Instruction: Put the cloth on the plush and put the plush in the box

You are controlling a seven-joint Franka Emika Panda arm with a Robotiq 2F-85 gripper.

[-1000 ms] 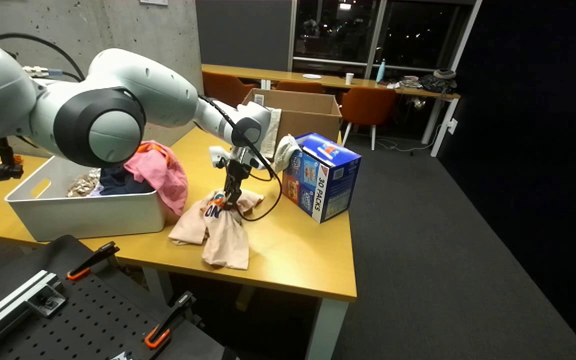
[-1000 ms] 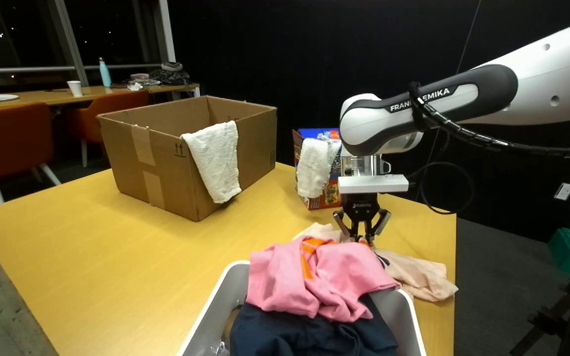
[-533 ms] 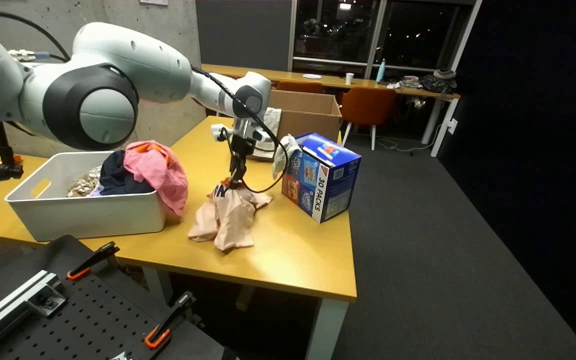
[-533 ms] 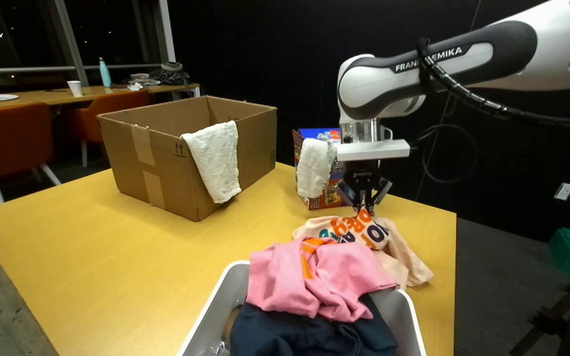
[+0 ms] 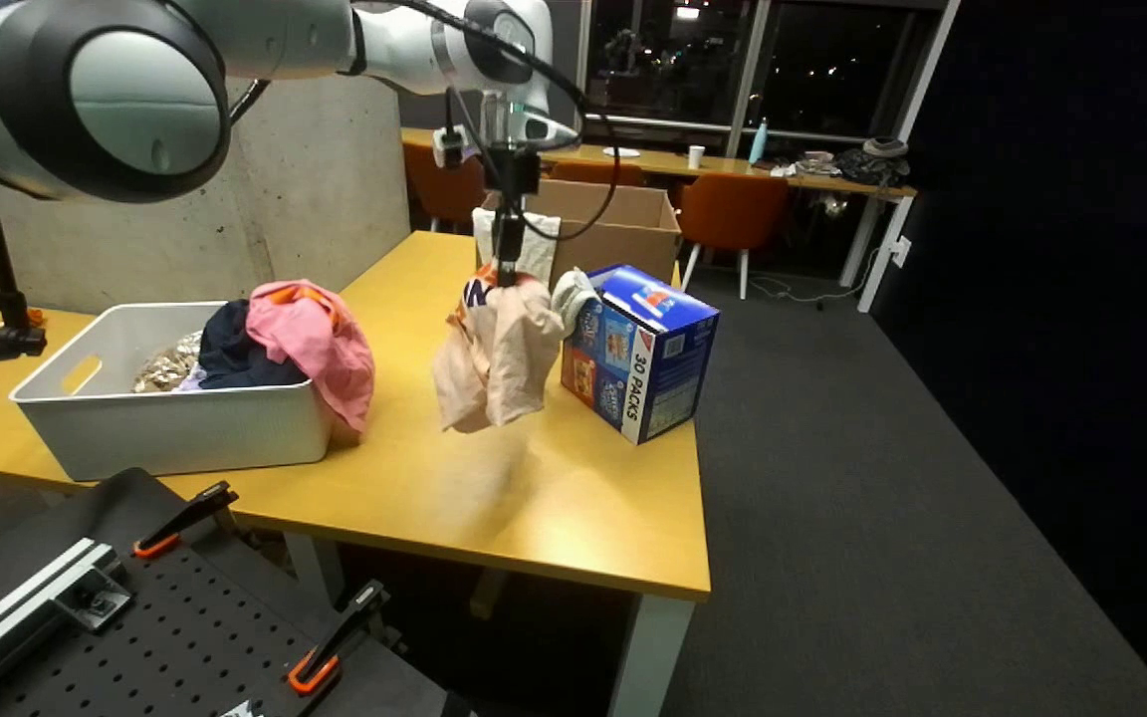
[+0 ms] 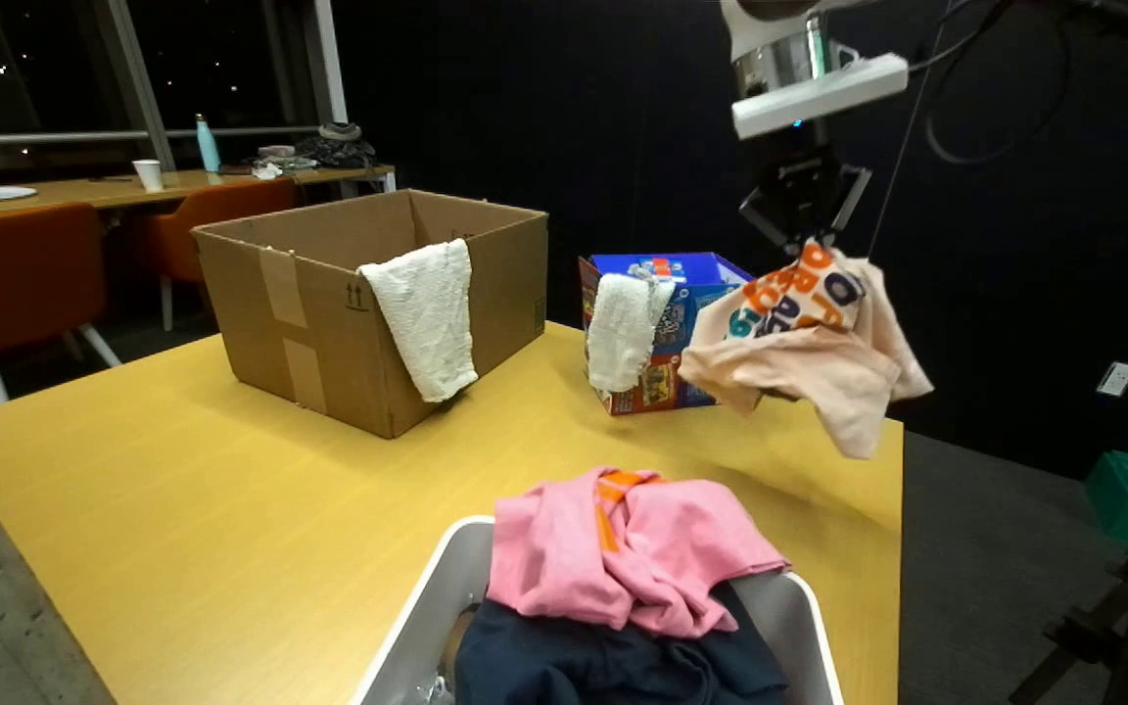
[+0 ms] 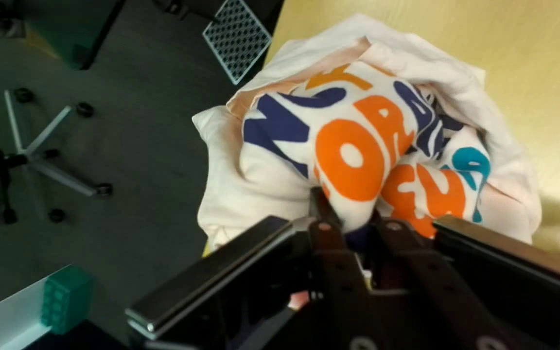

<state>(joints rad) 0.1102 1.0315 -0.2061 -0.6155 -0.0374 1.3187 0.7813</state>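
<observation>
A peach cloth, a shirt with orange, navy and teal letters, hangs in the air over the table in both exterior views (image 5: 494, 363) (image 6: 819, 343). My gripper (image 5: 507, 277) is shut on a bunched fold of it from above. In the wrist view the gripper (image 7: 350, 214) has the lettered fold pinched between its fingertips (image 7: 323, 206), and the cloth (image 7: 270, 199) spreads out beyond them. A large open cardboard box (image 6: 319, 323) stands on the table with a white towel (image 6: 427, 323) over its rim. I see no plush that I can make out.
A blue snack box (image 5: 638, 358) with a small white towel (image 6: 621, 333) over its edge stands beside the lifted cloth. A white bin (image 5: 175, 428) holds a pink shirt (image 5: 313, 344) and a navy garment (image 5: 240, 349). A wooden table (image 5: 613, 518) lies below.
My gripper has risen well above the table with the peach cloth, moving slightly away from the white bin. The cloth lay on the table and now hangs clear of it.
</observation>
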